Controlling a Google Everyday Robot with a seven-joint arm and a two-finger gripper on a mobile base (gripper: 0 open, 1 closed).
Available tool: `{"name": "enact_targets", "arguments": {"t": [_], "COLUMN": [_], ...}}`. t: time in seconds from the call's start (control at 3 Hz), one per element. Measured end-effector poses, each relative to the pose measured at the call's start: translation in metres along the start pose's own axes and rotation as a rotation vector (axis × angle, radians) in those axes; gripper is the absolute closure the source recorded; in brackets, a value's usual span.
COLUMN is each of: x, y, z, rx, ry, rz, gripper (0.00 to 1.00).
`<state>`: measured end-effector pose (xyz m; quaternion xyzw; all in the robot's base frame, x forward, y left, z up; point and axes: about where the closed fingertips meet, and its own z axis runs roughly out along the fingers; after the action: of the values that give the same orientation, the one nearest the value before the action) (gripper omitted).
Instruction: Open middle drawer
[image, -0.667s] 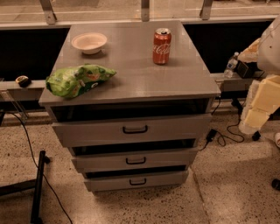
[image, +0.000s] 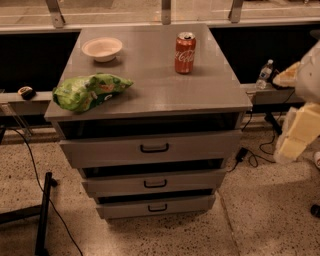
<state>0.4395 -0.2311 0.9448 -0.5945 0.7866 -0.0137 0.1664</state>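
Observation:
The grey cabinet (image: 150, 80) has three drawer fronts, each with a small black loop handle. The middle drawer (image: 155, 183) is the mid-sized front, between the widest front (image: 150, 148) above and the narrowest front (image: 157, 207) below. A dark gap shows above each front. My gripper (image: 294, 141), a cream part at the end of the arm, hangs at the right edge of the camera view. It is well to the right of the cabinet and apart from the drawers, higher than the top front.
On the cabinet top stand a white bowl (image: 102, 48), a red cola can (image: 184, 52) and a green chip bag (image: 87, 91). A water bottle (image: 264, 74) stands on the ledge behind. Cables (image: 252, 155) lie on the floor at right, and a black stand (image: 42, 215) at left.

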Motion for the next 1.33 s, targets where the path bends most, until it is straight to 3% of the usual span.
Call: {"name": "enact_targets", "arguments": {"t": [0.33, 0.67, 1.0, 1.33], "x": [0.052, 0.080, 0.075, 0.056], "y": [0.016, 0.030, 0.035, 0.053], "z": [0.062, 0.098, 0.107, 0.152], "rx": [-0.076, -0.188, -0.219, -0.247], "ry": [-0.051, -0.174, -0.221, -0.277], "rz": [0.061, 0.048, -0.046, -0.135], "gripper": [0.00, 0.00, 0.00, 0.00]}}
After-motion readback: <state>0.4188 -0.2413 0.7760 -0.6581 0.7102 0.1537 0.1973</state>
